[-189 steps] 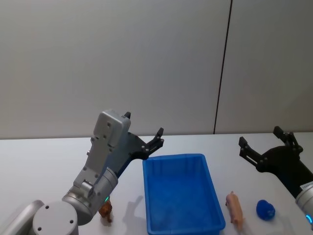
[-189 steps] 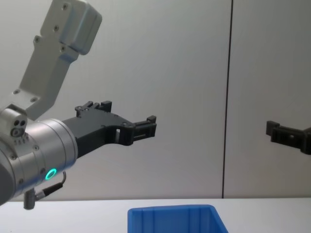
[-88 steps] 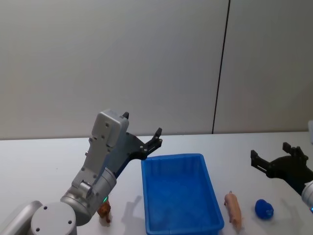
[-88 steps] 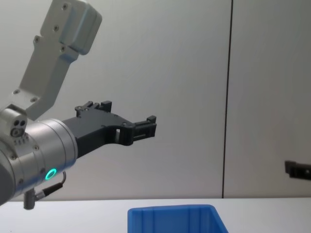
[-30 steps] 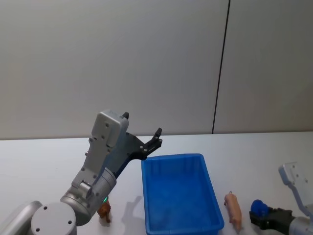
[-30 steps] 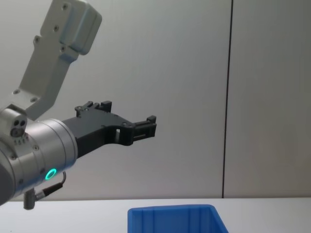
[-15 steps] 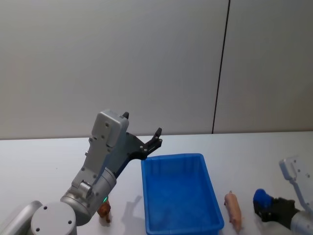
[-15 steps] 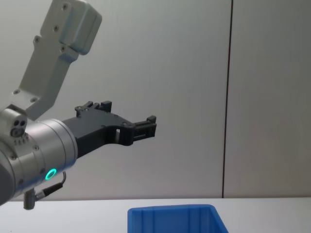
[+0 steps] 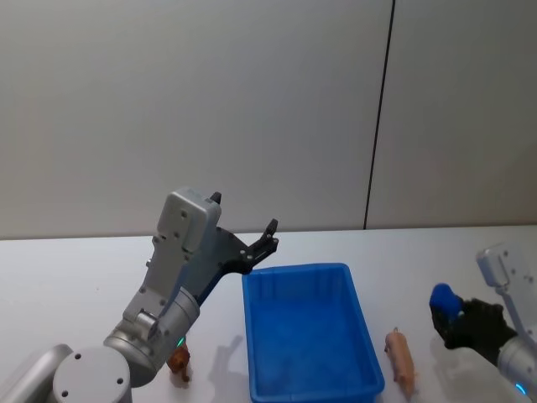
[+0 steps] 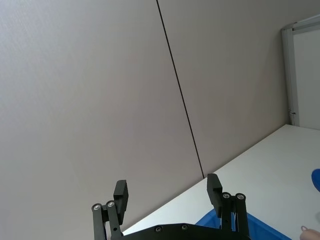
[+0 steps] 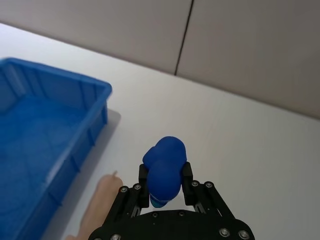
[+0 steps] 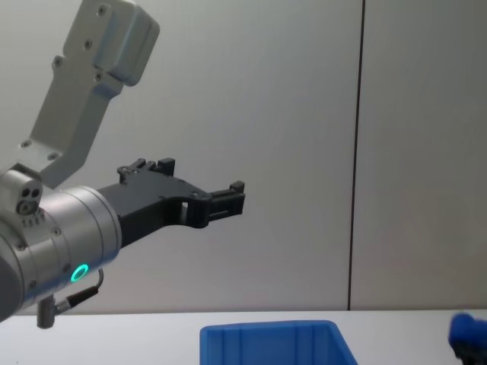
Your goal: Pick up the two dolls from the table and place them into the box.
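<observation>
Just right of the box (image 9: pixel 309 327), by its near-right corner, the pink doll (image 9: pixel 402 358) lies flat on the white counter (image 9: pixel 67 269). Its long axis runs near-to-far alongside the box's right wall w/o touching it; can't tell which end is the head. Left of the box's near-left corner a small brown doll (image 9: pixel 179 363) sits on the counter, partly hidden behind the left arm, shape hard to make out. Further right of the box than the pink doll, and held above the counter, is the right gripper (image 11: pixel 165 174), fingers (image 11: pixel 186 172) clamped on the blue doll (image 11: pixel 164 157). The doll's long axis lies along the fingers: rounded end pokes out past the tips, other end hidden betw. them. Chest view cuts the doll off at the corner. The box's long axis runs near-to-far. Over its far-left corner the left gripper (image 10: pixel 167 192) is held high, fingers spread wide, gripping nothing.
</observation>
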